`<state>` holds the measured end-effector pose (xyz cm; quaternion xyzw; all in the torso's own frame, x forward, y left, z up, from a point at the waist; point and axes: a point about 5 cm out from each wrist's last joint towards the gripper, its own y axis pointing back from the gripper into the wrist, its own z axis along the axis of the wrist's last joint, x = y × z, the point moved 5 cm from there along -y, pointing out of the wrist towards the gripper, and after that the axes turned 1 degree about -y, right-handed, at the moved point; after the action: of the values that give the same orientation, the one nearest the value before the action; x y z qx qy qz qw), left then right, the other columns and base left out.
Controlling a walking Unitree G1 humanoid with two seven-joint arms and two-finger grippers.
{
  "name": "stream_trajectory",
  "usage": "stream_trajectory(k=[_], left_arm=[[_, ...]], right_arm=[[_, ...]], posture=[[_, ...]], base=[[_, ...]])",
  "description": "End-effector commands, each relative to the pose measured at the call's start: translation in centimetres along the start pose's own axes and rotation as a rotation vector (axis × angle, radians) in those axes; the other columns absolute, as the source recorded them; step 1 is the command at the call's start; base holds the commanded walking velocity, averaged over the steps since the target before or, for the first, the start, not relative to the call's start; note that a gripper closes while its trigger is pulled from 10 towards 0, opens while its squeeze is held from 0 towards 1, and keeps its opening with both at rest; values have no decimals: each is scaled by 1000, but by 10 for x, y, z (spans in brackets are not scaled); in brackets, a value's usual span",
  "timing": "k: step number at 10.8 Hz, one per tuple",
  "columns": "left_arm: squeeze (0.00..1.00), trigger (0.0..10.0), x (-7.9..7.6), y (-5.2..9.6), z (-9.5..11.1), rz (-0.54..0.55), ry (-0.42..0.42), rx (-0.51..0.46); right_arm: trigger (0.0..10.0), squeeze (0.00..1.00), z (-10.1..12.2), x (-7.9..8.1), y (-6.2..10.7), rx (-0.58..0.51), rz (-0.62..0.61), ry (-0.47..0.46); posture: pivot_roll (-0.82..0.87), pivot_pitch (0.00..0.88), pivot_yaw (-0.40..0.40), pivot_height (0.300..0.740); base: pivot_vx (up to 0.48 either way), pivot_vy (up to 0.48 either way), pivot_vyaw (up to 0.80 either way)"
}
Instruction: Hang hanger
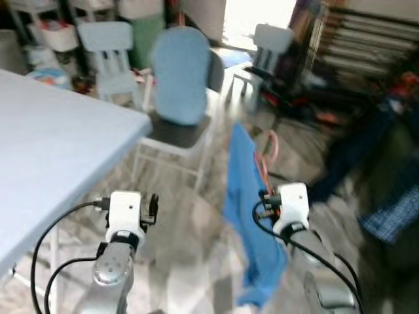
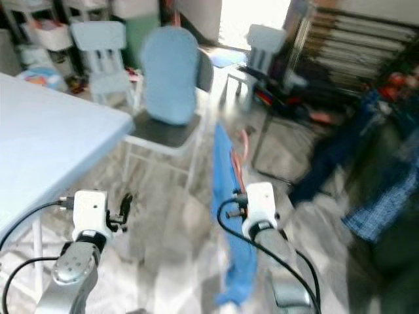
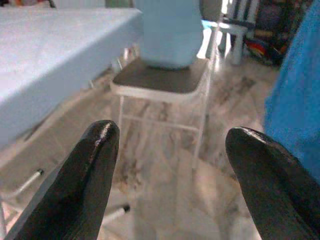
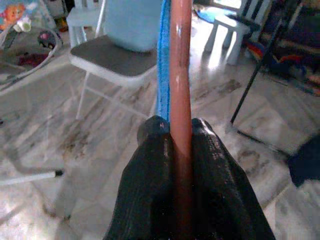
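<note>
Right gripper (image 4: 182, 150), fingers clamped on the salmon hanger (image 4: 180, 75) with blue garment (image 1: 249, 216) draped at its 9 o'clock; left gripper (image 3: 170, 170) spread, empty; carry upright, hook high, swing damped, toward the dark rack (image 1: 366, 59) at 1 o'clock.

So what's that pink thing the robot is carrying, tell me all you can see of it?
It is a hanger, salmon pink, smooth and slightly glossy, plastic by the look. The right tool is shut on its bar, one black finger on each side. A bright blue cloth is draped on it and hangs down toward the floor. Its curved hook rises above the tool, out in front of the robot, over the marble floor.
</note>
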<state>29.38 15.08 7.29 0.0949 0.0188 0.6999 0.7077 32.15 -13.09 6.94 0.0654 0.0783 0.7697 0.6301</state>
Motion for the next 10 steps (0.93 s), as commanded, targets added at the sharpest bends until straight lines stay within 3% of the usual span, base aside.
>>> stream_trajectory(k=[1, 6, 9, 10], left_arm=[[0, 10000, -6, 0, -1, -14, -2, 5], [0, 10000, -7, -2, 4, -20, 1, -19], [0, 10000, -11, -1, 10, -50, 21, -47], [0, 10000, -15, -1, 11, -76, 31, -51]], right_arm=[[10000, 0, 8, -6, 0, -30, -17, 12], [10000, 0, 10, -4, -1, -34, -13, 13], [10000, 0, 11, -3, -1, -37, -7, 23], [10000, 0, 14, -2, -1, -52, 9, 60]], posture=[[-67, 0, -43, 740], [-71, 0, -44, 740], [-77, 0, -48, 740], [-79, 0, -51, 740]], base=[[-394, 0, 0], [-356, 0, 0], [0, 0, 0], [0, 0, 800]])
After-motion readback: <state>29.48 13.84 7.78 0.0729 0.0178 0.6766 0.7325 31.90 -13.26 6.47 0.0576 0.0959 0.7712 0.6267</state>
